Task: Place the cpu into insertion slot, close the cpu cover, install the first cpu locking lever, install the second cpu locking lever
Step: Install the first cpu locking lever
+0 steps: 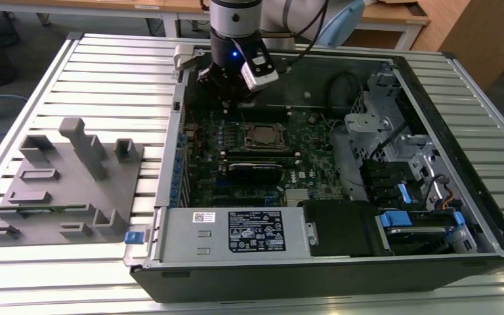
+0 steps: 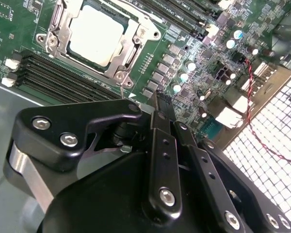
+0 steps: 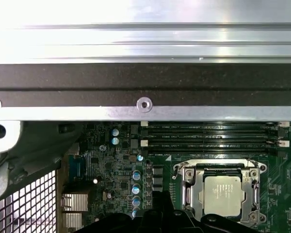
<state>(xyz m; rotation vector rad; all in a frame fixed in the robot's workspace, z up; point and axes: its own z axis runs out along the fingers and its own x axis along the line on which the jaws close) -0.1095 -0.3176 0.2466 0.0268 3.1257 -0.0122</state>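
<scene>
The cpu (image 2: 96, 35) is seated flat in the insertion slot (image 1: 266, 146), grey top facing up. The cpu cover (image 2: 59, 39) lies down around it, framing the chip. The green motherboard (image 2: 194, 48) surrounds the socket inside the open computer case (image 1: 462, 131). The gripper (image 2: 161, 99) hangs just beside the socket above the board, fingers pressed together with nothing between them.
</scene>
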